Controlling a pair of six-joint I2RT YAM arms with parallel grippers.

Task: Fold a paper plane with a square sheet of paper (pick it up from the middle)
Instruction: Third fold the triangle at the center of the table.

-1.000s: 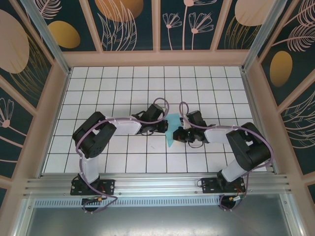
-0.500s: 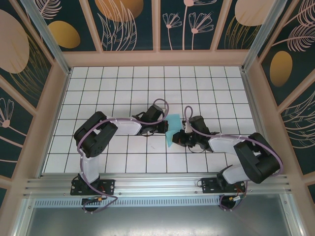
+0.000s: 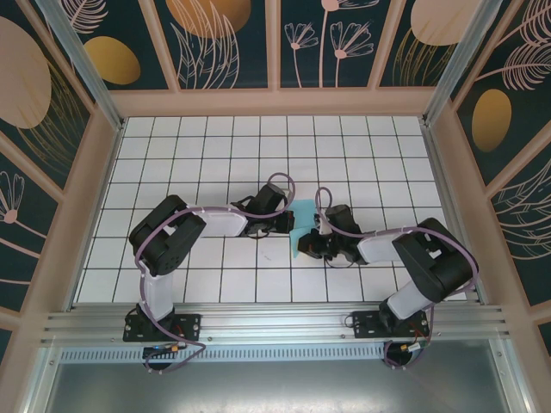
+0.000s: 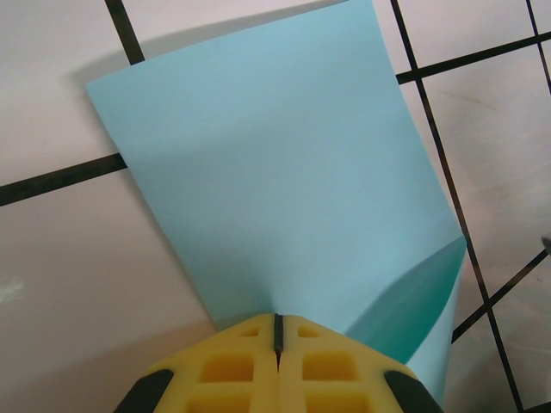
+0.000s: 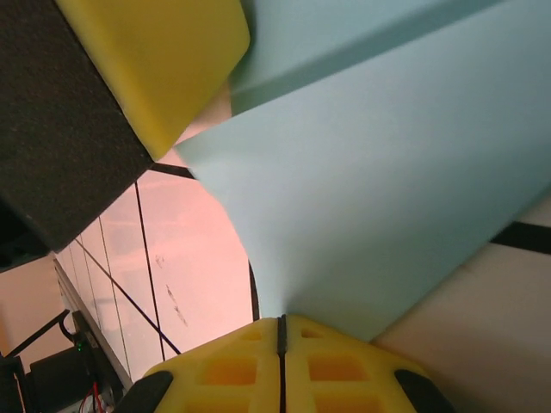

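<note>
**Both jaws pinching one blue sheet at the centre of the desk**

The enclosure walls carry dark panels with pale leaf and flower outlines and stand around three sides of the work area. Inside them lies the desk, a white surface ruled into square tiles by black lines. The left arm and the right arm rise from bases at the near rail and bend inward, so that their wrists meet near the middle of the desk.

Between the wrists is the square sheet of paper, light blue and plain. In the left wrist view the sheet spreads away from the jaws above the tiles, its far corners free, and one near corner curls over to show a darker shaded face. In the right wrist view the sheet bends into two surfaces, the upper one running toward the left arm's yellow pad.

The left jaws are closed, their yellow pads pressed together on the near edge of the sheet. The right jaws are likewise closed, pads meeting on another edge of the same sheet.
</note>
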